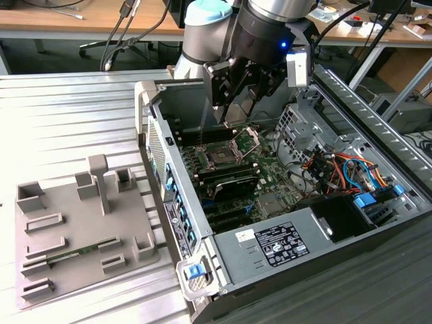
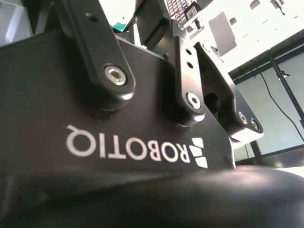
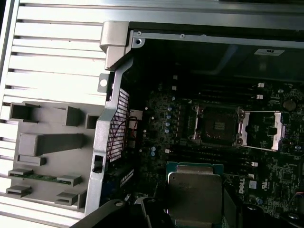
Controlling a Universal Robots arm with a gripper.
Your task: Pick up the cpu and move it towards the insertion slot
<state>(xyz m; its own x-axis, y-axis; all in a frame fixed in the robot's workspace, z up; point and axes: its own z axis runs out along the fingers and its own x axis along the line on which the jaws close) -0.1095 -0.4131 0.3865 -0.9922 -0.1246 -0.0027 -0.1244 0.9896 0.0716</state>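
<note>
I have the black end effector [image 1: 226,101] clamped on the thin square cpu with the pale silvery top [image 3: 194,192], hanging inside the open computer case [image 1: 152,145] just above the motherboard. The square insertion slot with its silver frame [image 3: 216,126] lies nearby, retaining plate [image 3: 263,130] flipped open.

The exterior view looks down at an angle from in front of the open case [image 1: 283,202], far enough off to take in the grey fixture [image 1: 81,229] at the exterior view's left and the arm above. The first wrist view looks straight down from the arm into the case [image 3: 118,42], sharing the socket [image 3: 216,126] and the fixture [image 3: 42,142] with it. The second wrist view sits tight against the gripper body [image 2: 118,142], facing along it.
</note>
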